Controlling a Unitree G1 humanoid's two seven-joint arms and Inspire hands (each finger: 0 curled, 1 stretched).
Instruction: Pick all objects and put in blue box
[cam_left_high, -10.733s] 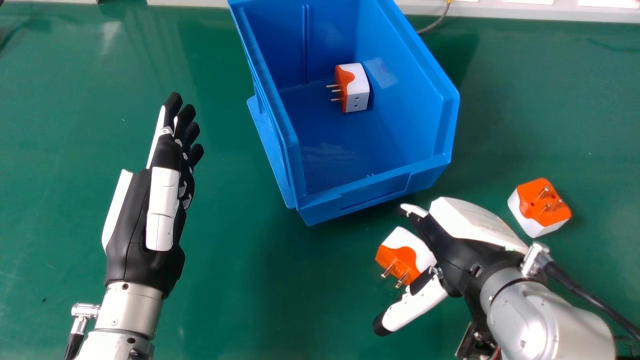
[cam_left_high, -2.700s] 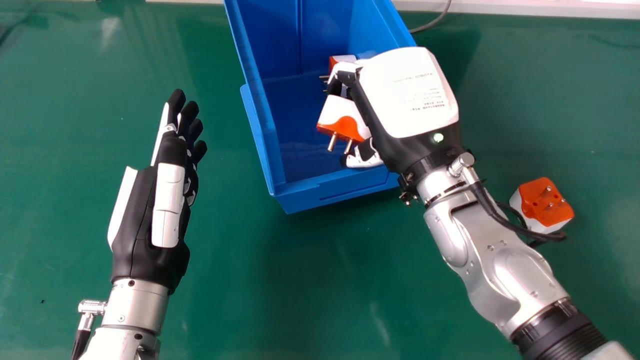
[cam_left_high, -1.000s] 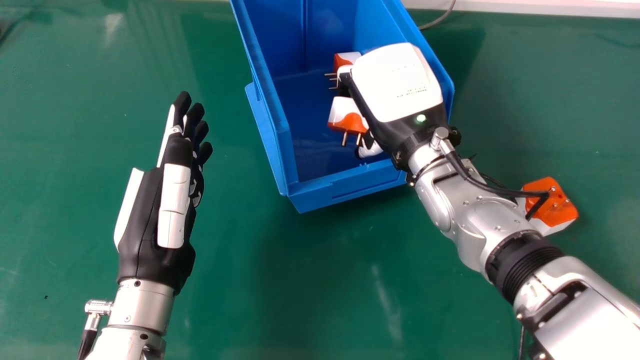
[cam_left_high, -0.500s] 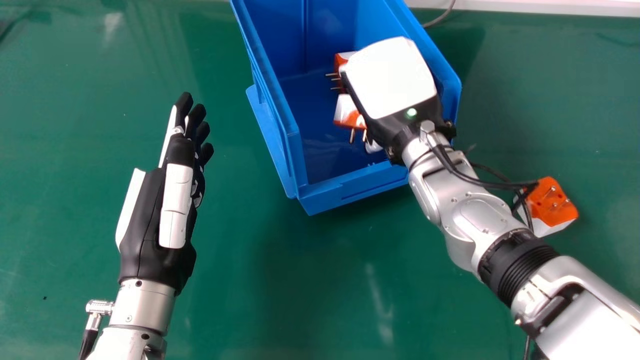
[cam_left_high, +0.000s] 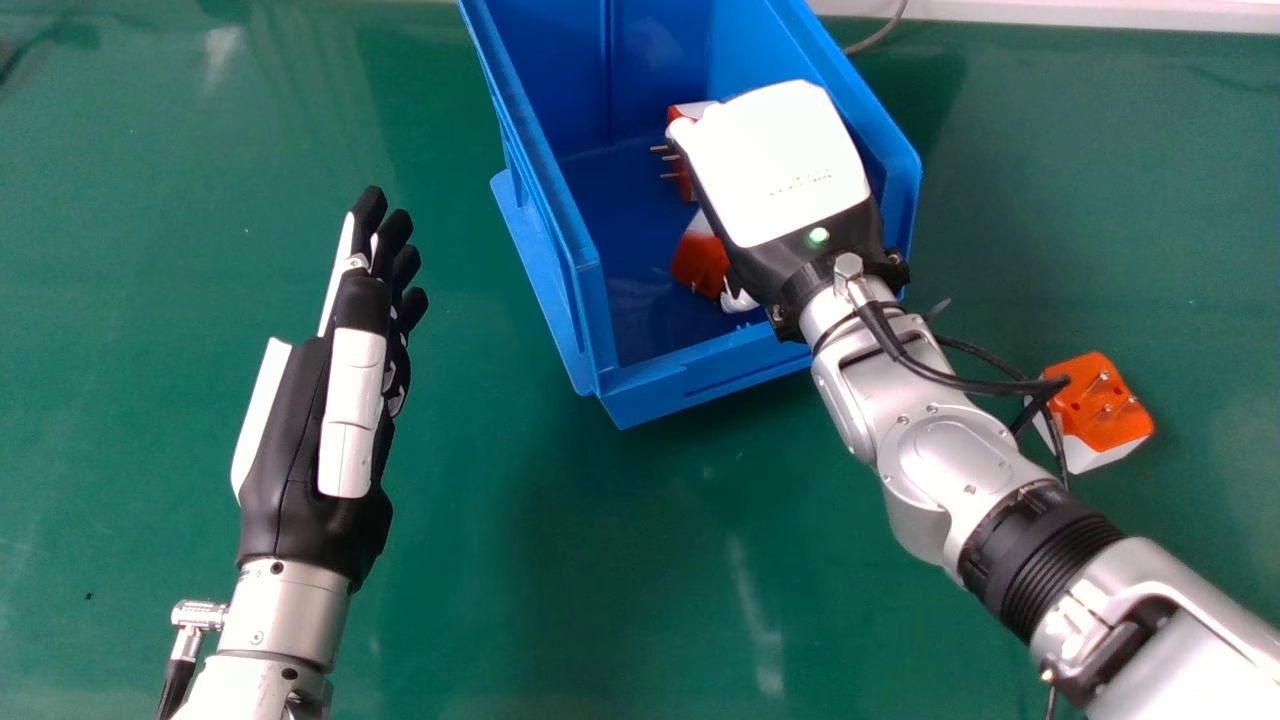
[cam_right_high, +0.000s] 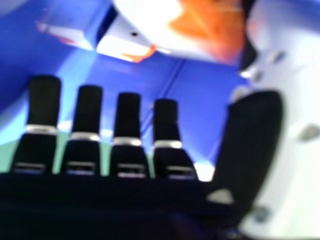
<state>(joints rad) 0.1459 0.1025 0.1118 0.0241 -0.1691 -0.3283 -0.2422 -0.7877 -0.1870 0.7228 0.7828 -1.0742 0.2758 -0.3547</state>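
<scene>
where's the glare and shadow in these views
Head view: glare washes out the back of the right hand, pale reflections streak the green table, and a soft shadow lies before the blue box. Right hand view: the fingers look nearly black against the brightly lit box.

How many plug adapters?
3: far adapter and near adapter in the blue box, third adapter on the table to the right. More could hide behind the right hand.

Blue plastic bin (cam_left_high: 700, 385): upright, open-topped, upper centre of frame.
Upper plug adapter (cam_left_high: 684, 115): white-and-orange, inside bin, pins leftward, partly hidden.
Lower plug adapter (cam_left_high: 700, 262): white-and-orange, inside bin, tilted, partly hidden.
Outlying plug adapter (cam_left_high: 1103, 412): white body, orange face, pins up, right of frame.
</scene>
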